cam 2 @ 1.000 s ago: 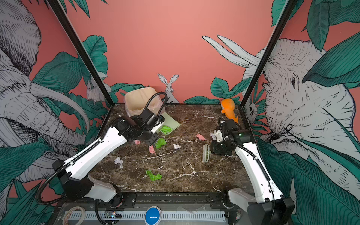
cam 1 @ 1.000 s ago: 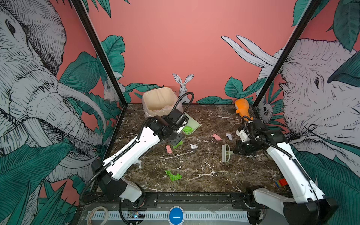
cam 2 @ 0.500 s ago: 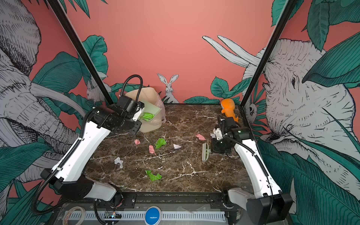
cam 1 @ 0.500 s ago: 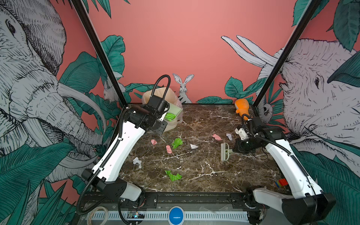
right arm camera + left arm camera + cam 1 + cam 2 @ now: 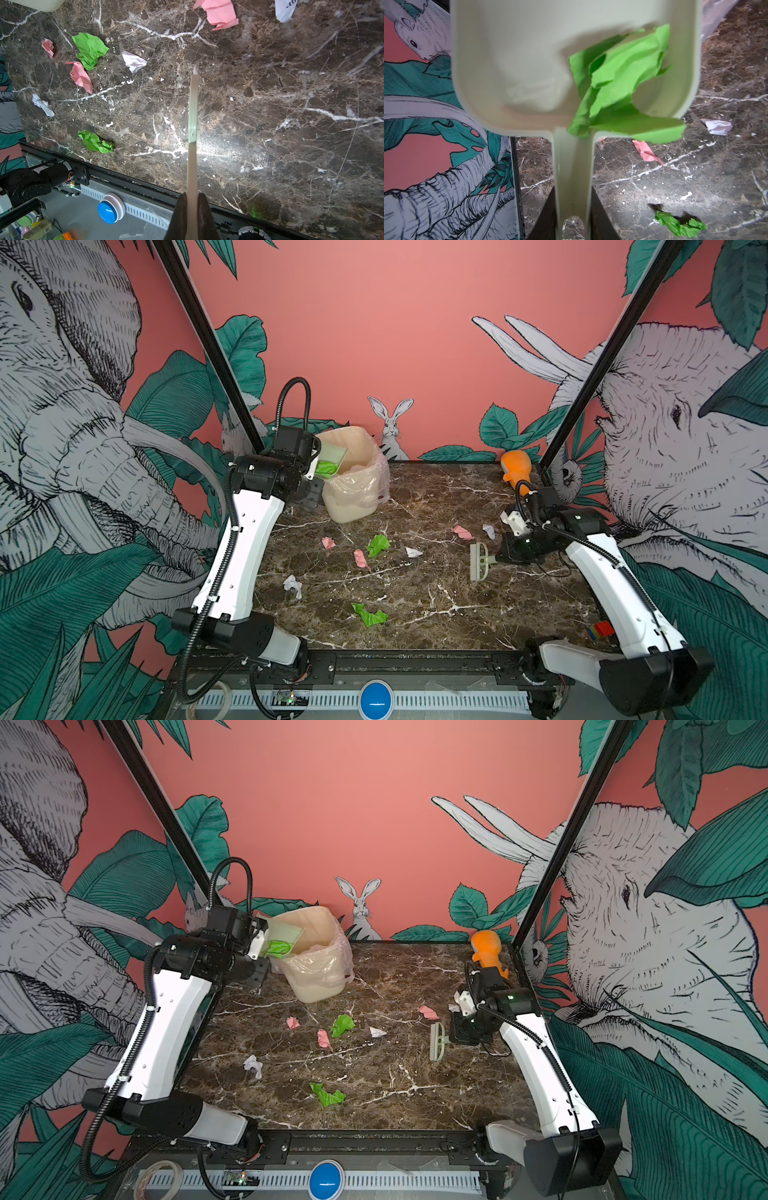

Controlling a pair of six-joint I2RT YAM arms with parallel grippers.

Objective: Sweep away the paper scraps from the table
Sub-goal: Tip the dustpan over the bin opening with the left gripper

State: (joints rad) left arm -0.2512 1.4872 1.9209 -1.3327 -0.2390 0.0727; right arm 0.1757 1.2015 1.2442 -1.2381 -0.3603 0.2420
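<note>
Green scrap (image 5: 618, 83) in dustpan (image 5: 512, 62), beyond left fingers (image 5: 602, 223)

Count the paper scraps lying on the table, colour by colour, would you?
Green scraps: 2
Pink scraps: 3
White scraps: 3
Total: 8
One more green scrap sits in the dustpan, not counted.

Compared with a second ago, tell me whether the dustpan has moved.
Yes. The dustpan went up and left, from the table below the painted rabbit to the bin's rim.
</note>
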